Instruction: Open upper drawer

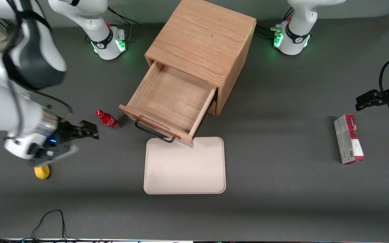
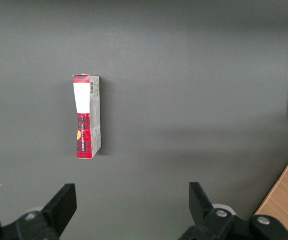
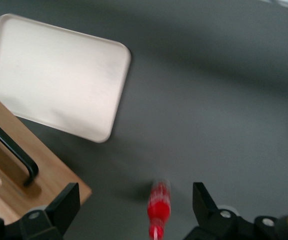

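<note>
Front view shows the upper drawer (image 1: 172, 101) rigid and extended; its black wire handle (image 1: 154, 132) is free, the gripper (image 1: 88, 130) beside the drawer with fingers (image 3: 63, 207) spread.

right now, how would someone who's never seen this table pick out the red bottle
Start at the wooden cabinet mid-table, its upper drawer pulled out over a cream tray. Beside the drawer front, toward the working arm's end, lies the small red bottle, with the open gripper just past it. It is the only red bottle there; the nearby lemon is yellow.
</note>
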